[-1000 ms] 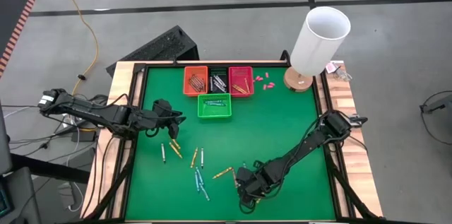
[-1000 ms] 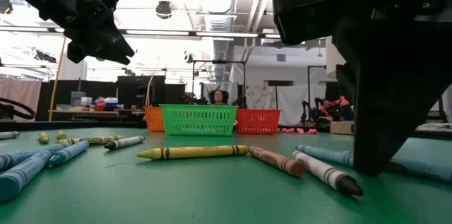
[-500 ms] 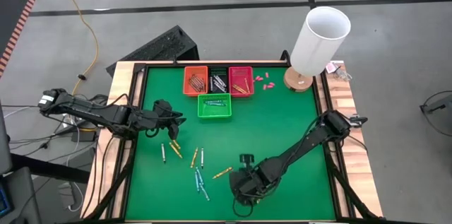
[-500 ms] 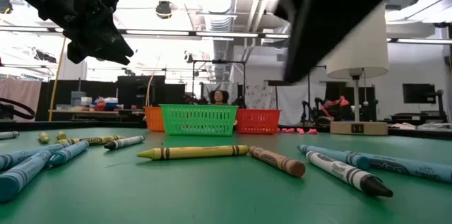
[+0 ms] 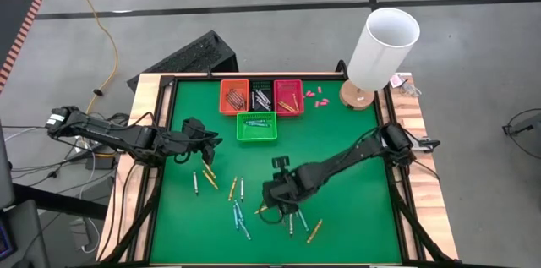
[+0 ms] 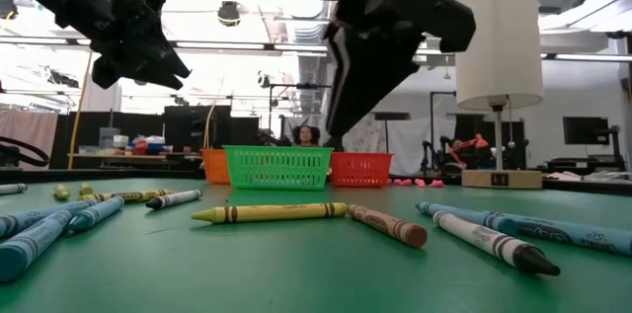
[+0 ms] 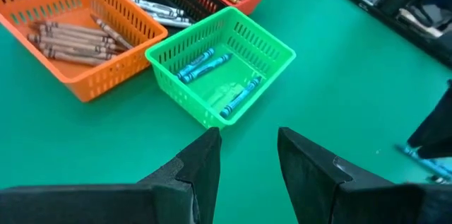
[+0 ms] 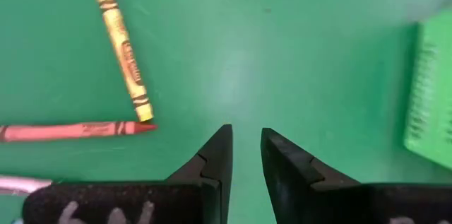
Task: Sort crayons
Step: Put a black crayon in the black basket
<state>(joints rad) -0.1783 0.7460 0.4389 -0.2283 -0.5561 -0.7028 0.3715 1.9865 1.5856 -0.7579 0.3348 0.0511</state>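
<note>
The right end effector (image 5: 269,190) hangs over the middle of the green table (image 5: 338,145), its fingers (image 8: 212,160) parted by a narrow gap with nothing between them. Just ahead of it, in the right wrist view, lie a yellow crayon (image 8: 123,58) and a red crayon (image 8: 78,131). Their long axes run nearly square to each other, and the red one's tip touches or almost touches the yellow one's near end. The fingers point past both, so a small sideways shift looks necessary before closing on either.

The left end effector (image 5: 205,135) hovers near the table's left edge, also slightly open and empty, aimed toward the green basket (image 7: 222,61), which holds blue crayons (image 7: 205,65). The orange basket (image 7: 70,26) beside it holds brown ones.

Loose crayons (image 5: 238,209) are scattered between the two arms toward the near edge. The right arm is probably the nearer to most of them, though the overhead view is too coarse to be certain.
</note>
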